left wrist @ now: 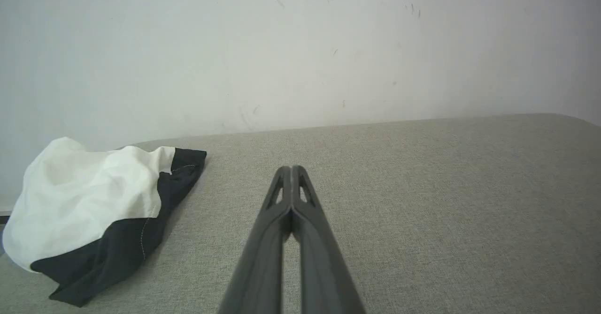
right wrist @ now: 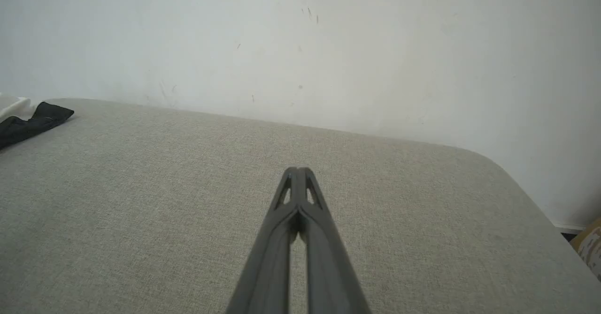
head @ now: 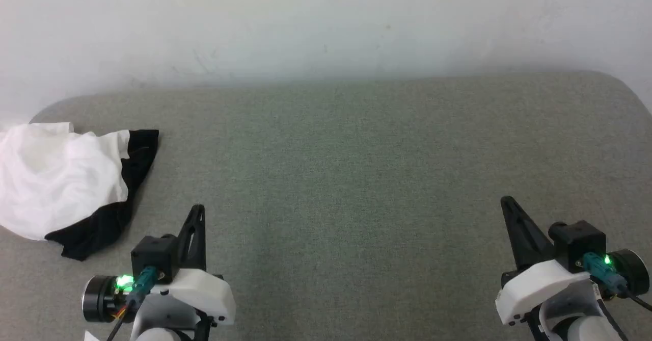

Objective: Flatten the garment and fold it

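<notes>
Plain test room or lab: grey fabric-covered table against scuffed white wall.

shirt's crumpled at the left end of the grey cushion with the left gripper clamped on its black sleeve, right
No: the left gripper is shut on nothing, clear of the shirt. The left wrist view shows it. The rest holds.
</notes>
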